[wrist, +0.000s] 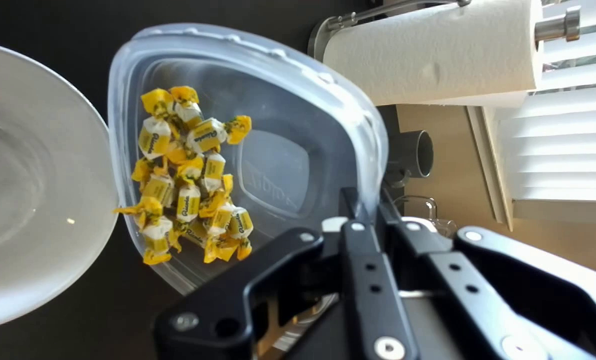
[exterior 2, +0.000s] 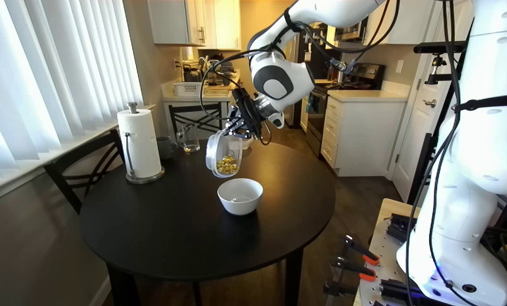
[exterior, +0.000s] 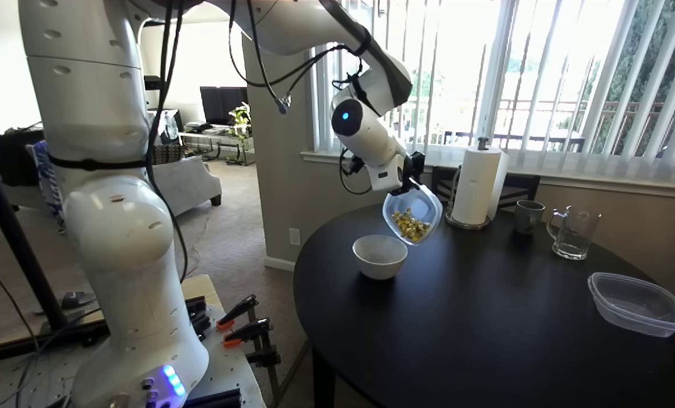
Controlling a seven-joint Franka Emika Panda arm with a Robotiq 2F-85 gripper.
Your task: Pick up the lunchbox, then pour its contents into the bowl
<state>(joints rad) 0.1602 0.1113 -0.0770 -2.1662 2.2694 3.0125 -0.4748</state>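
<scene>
My gripper (wrist: 370,205) is shut on the rim of the clear lunchbox (wrist: 288,120); it also shows in both exterior views (exterior: 408,186) (exterior 2: 233,127). The lunchbox (exterior: 425,203) (exterior 2: 221,148) hangs steeply tilted above the table. Its contents (wrist: 188,200), yellow-and-white wrapped sweets, are heaped along its lower wall (exterior: 410,225) (exterior 2: 227,165). One wrapper end reaches over the lower rim in the wrist view. The white bowl (exterior: 380,260) (exterior 2: 240,204) stands upright on the table, below and beside the lunchbox's lower edge. In the wrist view the visible part of the bowl (wrist: 73,150) holds no sweets.
A paper towel holder (exterior: 476,187) (exterior 2: 138,144) stands behind the lunchbox on the dark round table (exterior: 456,340). A grey mug (exterior: 529,216) and a clear glass mug (exterior: 572,232) stand farther along. A larger clear container (exterior: 637,309) sits near the table's edge.
</scene>
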